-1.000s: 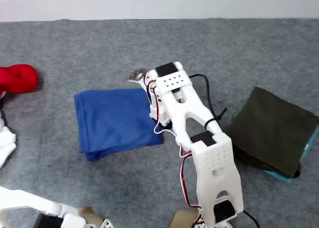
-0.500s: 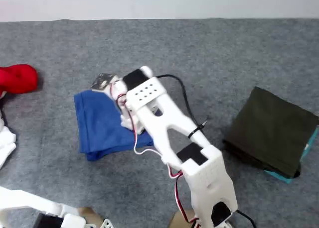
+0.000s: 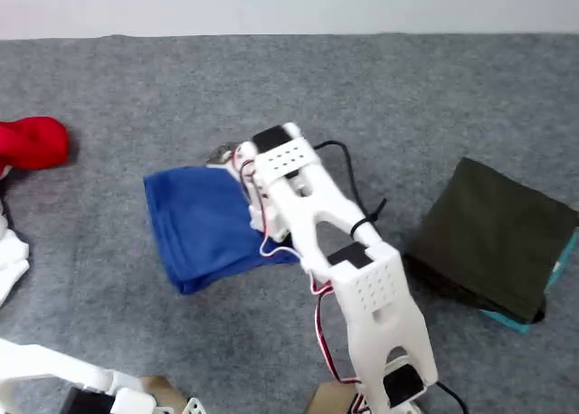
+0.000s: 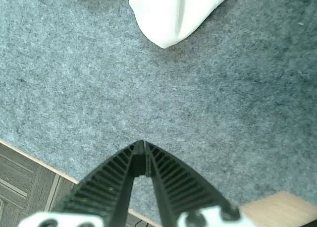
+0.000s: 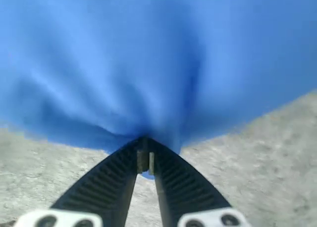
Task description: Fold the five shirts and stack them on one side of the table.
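Pinching the near edge of the blue shirt (image 5: pixel 148 63), a soft fabric rectangle folded flat, with my right gripper (image 5: pixel 144 156). The jaws are closed tight on a small bunch of the cloth. From the high view, the blue shirt (image 3: pixel 204 224) lies mid-table on the grey felt table cover (image 3: pixel 407 89), slightly skewed, with my right arm (image 3: pixel 317 215) stretched over its right side.

My left gripper (image 4: pixel 145 160) is parked with jaws pressed together and nothing between them, over bare felt close to the table's near edge. A white rounded thing (image 4: pixel 178 11) lies beyond it; cloth or arm part, cannot tell.

Progress, my read: roughly halfway.
- Stack on the right side: a folded dark olive shirt (image 3: pixel 493 233) sits on top and a teal fabric edge (image 3: pixel 559 274) peeks out underneath. That makes at least two layers; the exact count is hidden.
- The blue shirt looks folded but is well apart from the stack, so it needs moving over and setting on top.
- A crumpled red fabric shirt (image 3: pixel 32 143) sits at the far left, not yet folded.
- A fifth shirt is not clearly identified.
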You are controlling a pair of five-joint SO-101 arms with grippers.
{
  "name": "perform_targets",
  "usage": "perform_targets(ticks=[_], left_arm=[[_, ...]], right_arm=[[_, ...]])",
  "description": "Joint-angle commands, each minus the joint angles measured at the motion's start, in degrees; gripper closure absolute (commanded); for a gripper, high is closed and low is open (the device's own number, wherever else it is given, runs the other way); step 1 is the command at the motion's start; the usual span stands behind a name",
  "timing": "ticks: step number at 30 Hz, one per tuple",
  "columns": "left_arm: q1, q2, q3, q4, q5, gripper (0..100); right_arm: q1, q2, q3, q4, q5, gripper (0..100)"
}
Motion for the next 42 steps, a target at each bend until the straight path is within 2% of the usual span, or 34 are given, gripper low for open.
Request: perform_targets(ticks=[1, 9, 13, 20, 24, 36, 42], left_arm=[[-0.4, -2.3, -2.2, 0.4, 0.4, 100], [-0.4, -2.3, -2.2, 0.4, 0.4, 100], [-0.4, -2.3, -2.2, 0.4, 0.4, 100], [-0.3, -2.3, -2.2, 2.0, 0.4, 100], [-0.3, -2.3, -2.2, 2.5, 0.4, 100], [0.5, -9.5, -0.8, 2.2, 0.4, 100], [1.3, -13.6, 3.8, 2.4, 0.2, 100]], right_arm=[[1.6, -3.4, -2.2, 0.0, 0.8, 98.9], [-4.9, -13.4, -2.3, -3.1, 0.4, 98.9], [-5.2, -14.8, -2.3, -12.1, 0.4, 98.9], [-2.9, -8.7, -2.3, -31.4, 0.8, 98.9], [-1.2, -5.0, -2.3, -37.5, 0.8, 98.9], [6.3, 0.7, -2.3, -38.3, 0.9, 98.9], [6.6, 0.7, -5.6, -37.8, 3.2, 98.9]])
